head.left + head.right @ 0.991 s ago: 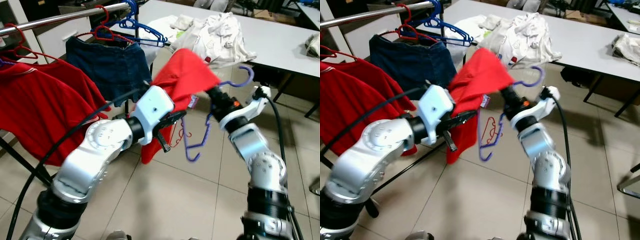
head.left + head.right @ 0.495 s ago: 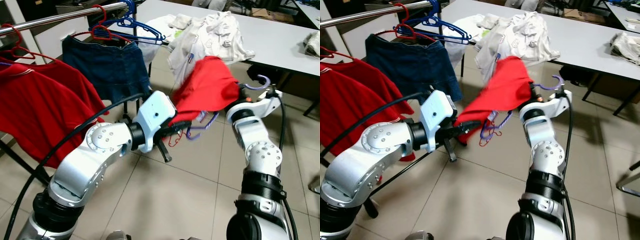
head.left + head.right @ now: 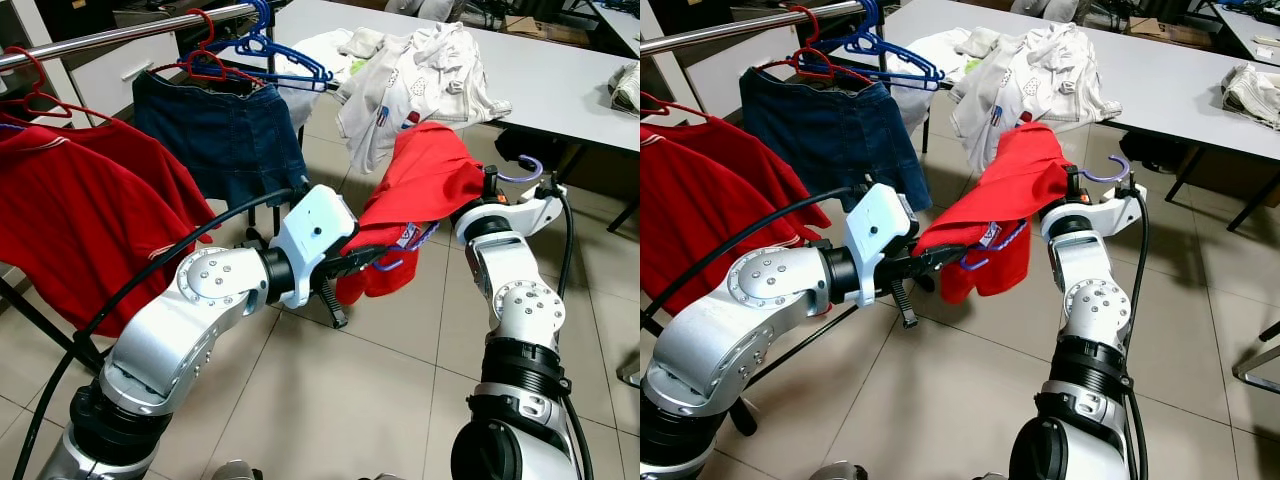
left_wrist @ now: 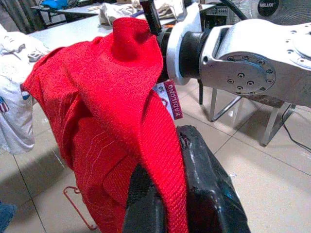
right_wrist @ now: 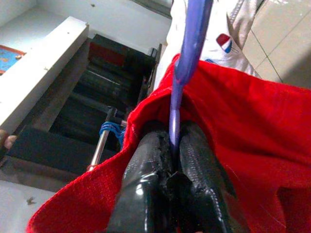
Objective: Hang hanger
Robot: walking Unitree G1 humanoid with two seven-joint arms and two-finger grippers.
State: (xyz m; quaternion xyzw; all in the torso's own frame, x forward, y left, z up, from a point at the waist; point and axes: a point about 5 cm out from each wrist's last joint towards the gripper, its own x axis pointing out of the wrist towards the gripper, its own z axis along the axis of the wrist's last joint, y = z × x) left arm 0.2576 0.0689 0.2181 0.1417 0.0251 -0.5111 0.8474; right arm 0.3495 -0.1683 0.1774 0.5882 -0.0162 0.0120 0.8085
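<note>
A red garment (image 3: 425, 185) is draped over a purple hanger whose hook (image 3: 522, 170) sticks out to the right. My right gripper (image 3: 488, 188) is shut on the hanger's neck (image 5: 187, 48), half buried under the red cloth. My left gripper (image 3: 368, 257) is shut on the garment's lower fold (image 4: 146, 141), so the cloth spans between both grippers. A purple loop of the hanger (image 3: 990, 250) peeks out under the cloth; the rest of the hanger is hidden. The clothes rail (image 3: 120, 33) runs across the upper left, well away from the hook.
On the rail hang red shirts (image 3: 80, 210), a denim skirt (image 3: 215, 135) and bare blue hangers (image 3: 270, 50). A grey table (image 3: 560, 80) behind holds white clothes (image 3: 420, 70). The rack's black legs (image 3: 40, 320) stand on the tiled floor at left.
My right gripper has dropped and swung right with the hanger, so its hook now sits lower. The red garment has settled from a raised bunch into a drape between both grippers.
</note>
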